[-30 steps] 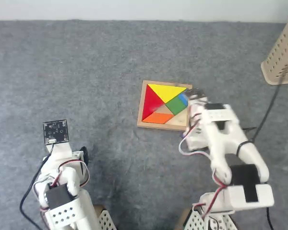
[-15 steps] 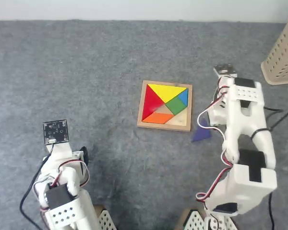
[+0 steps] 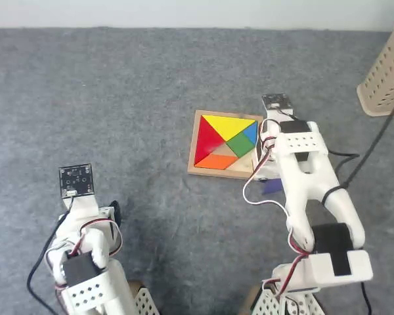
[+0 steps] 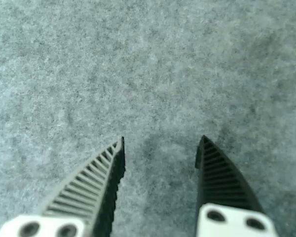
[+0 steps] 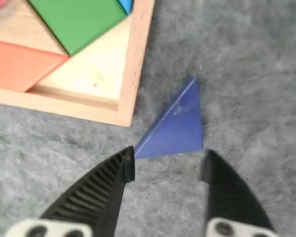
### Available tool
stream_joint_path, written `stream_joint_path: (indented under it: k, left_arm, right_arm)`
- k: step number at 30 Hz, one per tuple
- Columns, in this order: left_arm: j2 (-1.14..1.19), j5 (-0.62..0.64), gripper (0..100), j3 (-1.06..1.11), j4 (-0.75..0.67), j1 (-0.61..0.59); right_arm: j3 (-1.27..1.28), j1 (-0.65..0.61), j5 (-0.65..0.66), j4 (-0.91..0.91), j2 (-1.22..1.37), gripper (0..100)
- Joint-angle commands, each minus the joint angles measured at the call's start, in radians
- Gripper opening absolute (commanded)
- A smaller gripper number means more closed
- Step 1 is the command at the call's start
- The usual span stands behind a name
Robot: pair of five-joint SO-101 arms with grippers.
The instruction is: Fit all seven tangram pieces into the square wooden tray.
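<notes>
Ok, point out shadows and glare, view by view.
High view: even light, no glare on the tray. Right wrist view: pale sheen along one edge of the blue triangle. Left wrist view: dim patch on the carpet at the left pincer.

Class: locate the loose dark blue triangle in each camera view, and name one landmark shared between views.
High view: blue triangle on the carpet by the wooden tray's lower right corner, partly under the right arm.
Left wrist view: left gripper over carpet.
Right wrist view: centre, just ahead of the right gripper's open jaws.
Shared landmark: the tray's corner.
</notes>
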Motion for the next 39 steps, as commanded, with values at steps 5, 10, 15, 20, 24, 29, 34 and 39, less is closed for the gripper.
stream_joint_path:
  k: [5, 10, 15, 20, 24, 29, 34, 39]
  left_arm:
    - [-0.012, 0.009, 23, -0.019, 0.003, 0.000]
    - [-0.012, 0.009, 23, -0.019, 0.003, 0.000]
    - [-0.012, 0.009, 23, -0.019, 0.003, 0.000]
    - [-0.012, 0.009, 23, -0.019, 0.003, 0.000]
    - [-0.012, 0.009, 23, -0.019, 0.003, 0.000]
    - [-0.012, 0.009, 23, -0.019, 0.003, 0.000]
    - [-0.012, 0.009, 23, -0.019, 0.003, 0.000]
    - [-0.012, 0.009, 23, -0.019, 0.003, 0.000]
  right_arm:
    - [-0.026, 0.033, -0.068, -0.039, 0.108, 27.5]
    - [-0.029, 0.036, -0.069, -0.045, 0.165, 27.4]
    - [-0.029, 0.044, -0.071, -0.064, 0.171, 19.1]
    - [-0.029, 0.044, -0.063, -0.076, 0.171, 16.6]
    - [-0.061, 0.056, 0.026, -0.064, 0.171, 17.2]
    - [-0.135, 0.079, 0.149, 0.004, 0.180, 27.5]
    - [-0.183, 0.081, 0.175, 0.018, 0.180, 31.4]
    - [-0.186, 0.081, 0.175, 0.001, 0.189, 31.0]
